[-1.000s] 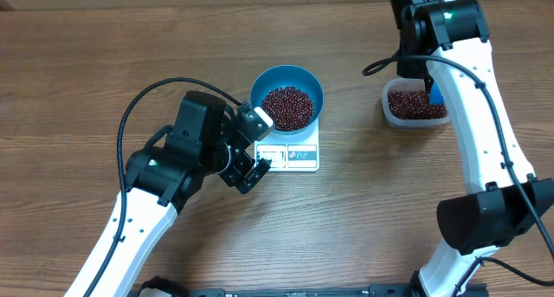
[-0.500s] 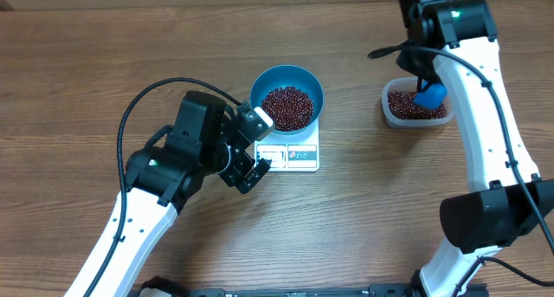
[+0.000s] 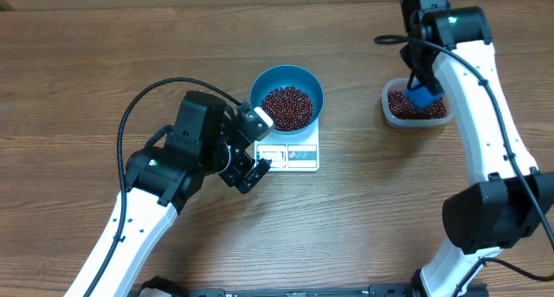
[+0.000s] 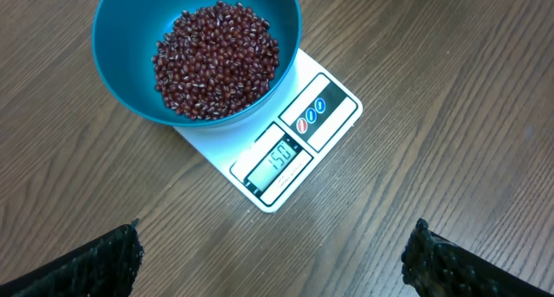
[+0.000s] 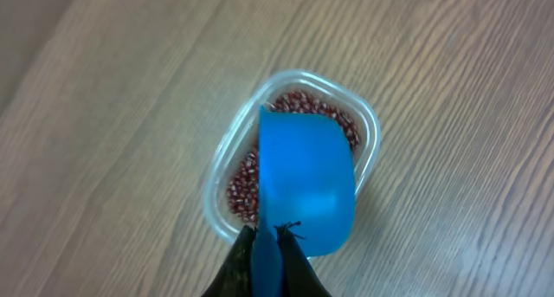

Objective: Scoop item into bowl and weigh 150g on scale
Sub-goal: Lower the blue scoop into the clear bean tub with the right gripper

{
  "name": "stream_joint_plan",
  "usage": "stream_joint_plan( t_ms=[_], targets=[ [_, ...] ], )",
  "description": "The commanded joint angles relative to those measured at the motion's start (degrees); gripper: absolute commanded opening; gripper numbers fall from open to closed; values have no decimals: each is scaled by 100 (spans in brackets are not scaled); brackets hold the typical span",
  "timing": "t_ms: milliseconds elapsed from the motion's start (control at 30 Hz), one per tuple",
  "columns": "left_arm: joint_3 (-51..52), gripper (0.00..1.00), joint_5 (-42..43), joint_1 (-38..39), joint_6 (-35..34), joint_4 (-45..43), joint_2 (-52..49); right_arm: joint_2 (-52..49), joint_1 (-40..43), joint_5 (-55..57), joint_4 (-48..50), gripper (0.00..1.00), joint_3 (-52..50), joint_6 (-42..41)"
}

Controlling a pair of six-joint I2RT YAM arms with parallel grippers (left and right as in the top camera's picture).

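1. Beans [image 3: 287, 106] sit heaped in the bowl [image 3: 270, 78], and the bowl sits squarely on the scale [image 3: 294, 155]. From overhead, the left gripper [image 3: 256, 148] hovers just beside the scale, jaws spread wide and holding nothing. Well apart from it, the right gripper [image 3: 421, 82] hangs over the tub [image 3: 386, 112] with the scoop [image 3: 427, 97] in its grip.
2. Left wrist view now: the display [image 4: 279, 158] is lit and looks at or near target, though the last digit is hard to read. The danger is that open claw. One brush against the scale would shift the reading or slide the bowl.
3. Right wrist view: the fingers are pinched shut on the scoop, which is poised above the tub's beans. Released off-centre, it could catch the rim and tip the tub. Another scoopful carried over would overshoot.
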State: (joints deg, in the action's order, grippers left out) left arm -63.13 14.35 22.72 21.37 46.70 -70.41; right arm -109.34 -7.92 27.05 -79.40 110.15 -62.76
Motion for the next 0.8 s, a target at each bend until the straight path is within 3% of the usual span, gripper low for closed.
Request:
stream_joint_plan(
  t_ms=[0, 767],
  targets=[
    [-35, 100, 7, -31, -39, -20, 2, 186, 2, 144, 234, 4, -330, -348],
    [-35, 100, 7, -31, -37, -20, 2, 186, 13, 70, 1080, 4, -981, -350]
  ],
)
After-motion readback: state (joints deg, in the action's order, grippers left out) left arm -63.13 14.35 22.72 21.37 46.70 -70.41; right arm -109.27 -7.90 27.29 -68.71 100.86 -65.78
